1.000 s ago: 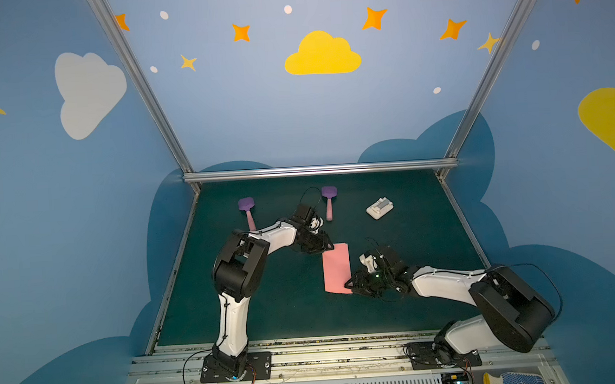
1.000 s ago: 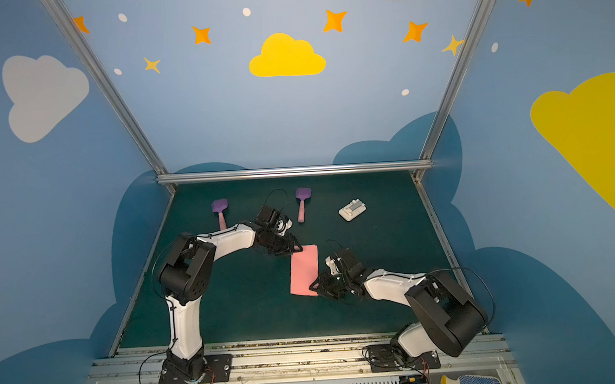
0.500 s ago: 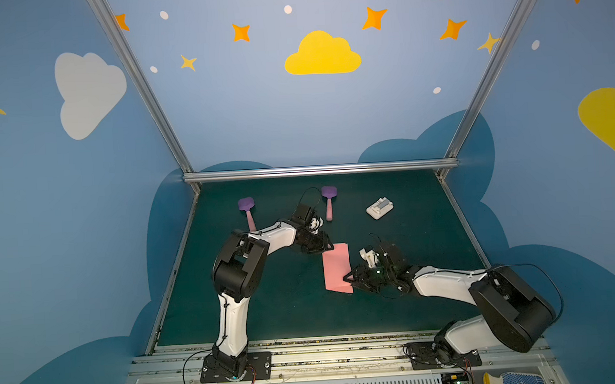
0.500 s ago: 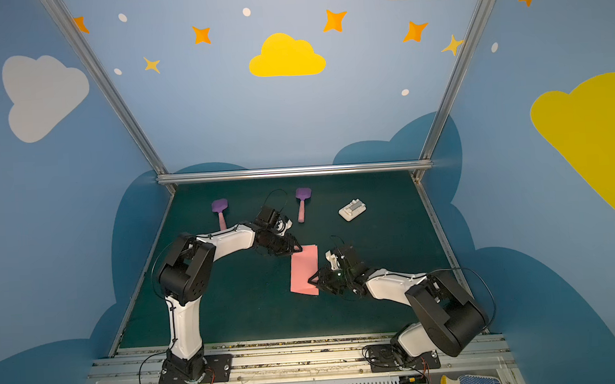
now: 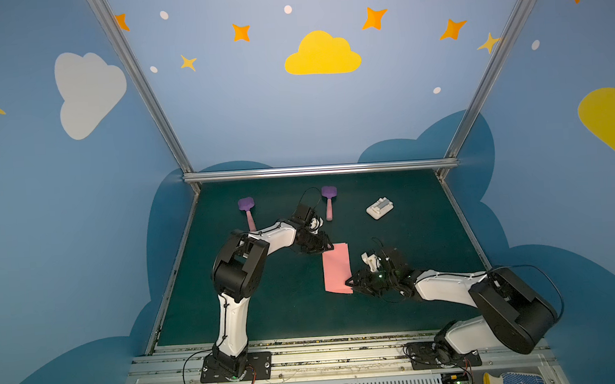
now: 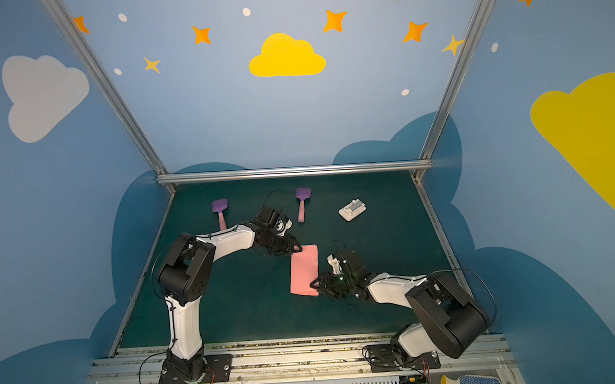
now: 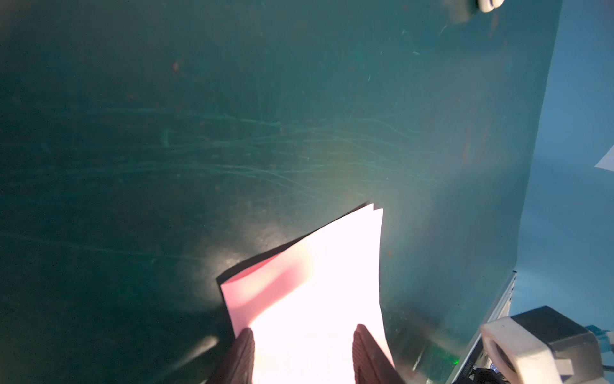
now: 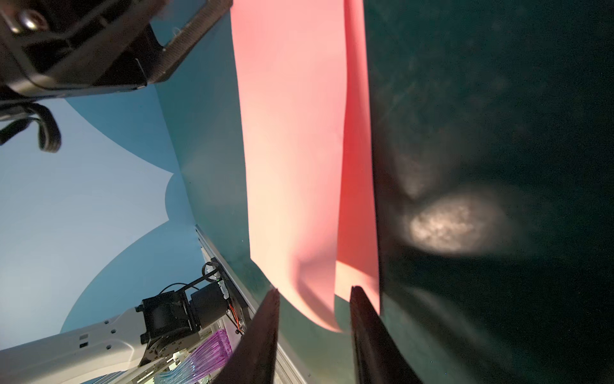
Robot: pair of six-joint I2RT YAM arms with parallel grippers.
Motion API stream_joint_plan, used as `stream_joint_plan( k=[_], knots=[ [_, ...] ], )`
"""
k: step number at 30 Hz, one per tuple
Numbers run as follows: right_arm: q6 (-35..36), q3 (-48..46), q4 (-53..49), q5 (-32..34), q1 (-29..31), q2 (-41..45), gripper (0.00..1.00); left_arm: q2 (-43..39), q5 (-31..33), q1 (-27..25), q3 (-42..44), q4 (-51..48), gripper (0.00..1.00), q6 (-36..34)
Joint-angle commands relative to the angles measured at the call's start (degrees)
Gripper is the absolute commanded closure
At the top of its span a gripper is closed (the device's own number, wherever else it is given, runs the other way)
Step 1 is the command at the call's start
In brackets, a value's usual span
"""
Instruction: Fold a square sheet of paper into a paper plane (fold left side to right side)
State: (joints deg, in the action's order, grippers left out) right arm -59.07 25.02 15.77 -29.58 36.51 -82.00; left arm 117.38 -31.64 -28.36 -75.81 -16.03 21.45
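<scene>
The square sheet of paper (image 5: 336, 268) (image 6: 304, 270) is salmon pink and lies folded in half as a narrow rectangle mid-mat. No paper plane is in view. My left gripper (image 5: 327, 246) (image 6: 296, 248) is at the paper's far left corner. In the left wrist view it (image 7: 304, 345) is open, with the paper (image 7: 315, 282) spanning its two fingers. My right gripper (image 5: 350, 281) (image 6: 313, 284) is at the near right corner. In the right wrist view it (image 8: 314, 289) is open, and the curled upper layer of the paper (image 8: 292, 133) reaches between its fingers.
Two purple spatulas with pink handles (image 5: 247, 211) (image 5: 329, 199) lie at the back of the green mat. A white plastic block (image 5: 379, 208) sits back right. Metal rails bound the mat, and gloves lie past the front edge.
My right gripper has slid a little right, still at the paper's near right corner and its jaws have narrowed slightly. The left arm and the paper have stayed put.
</scene>
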Motion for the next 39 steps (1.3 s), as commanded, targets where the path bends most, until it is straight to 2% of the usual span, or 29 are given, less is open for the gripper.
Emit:
stream_joint_plan(
  k=[1, 9, 26, 30, 37, 39],
  knots=[
    [1.2, 0.1, 1.2, -0.4, -0.3, 1.5, 0.66, 0.7, 1.1, -0.2, 1.6, -2.6, 0.51, -0.8],
    [1.3, -0.4, 0.2, -0.3, -0.6, 2.4, 0.76, 0.5, 1.1, -0.2, 1.7, -2.7, 0.51, -0.9],
    [1.1, -2.0, 0.8, -0.4, -0.8, 4.6, 0.72, 0.3, 1.3, -0.2, 1.9, -3.0, 0.52, -1.3],
    [1.2, -1.6, 0.3, -0.4, -0.9, 4.7, 0.77, 0.3, 1.2, 0.0, 2.0, -2.9, 0.52, -1.3],
    [1.1, -1.8, -0.7, -0.4, -0.9, 4.1, 0.98, -0.1, 0.5, 0.0, 2.0, -2.8, 0.52, -1.2],
    [0.9, -1.9, -1.1, -0.3, -0.9, 4.1, 1.00, -0.6, 0.1, 0.0, 2.1, -2.9, 0.52, -1.1]
  ],
)
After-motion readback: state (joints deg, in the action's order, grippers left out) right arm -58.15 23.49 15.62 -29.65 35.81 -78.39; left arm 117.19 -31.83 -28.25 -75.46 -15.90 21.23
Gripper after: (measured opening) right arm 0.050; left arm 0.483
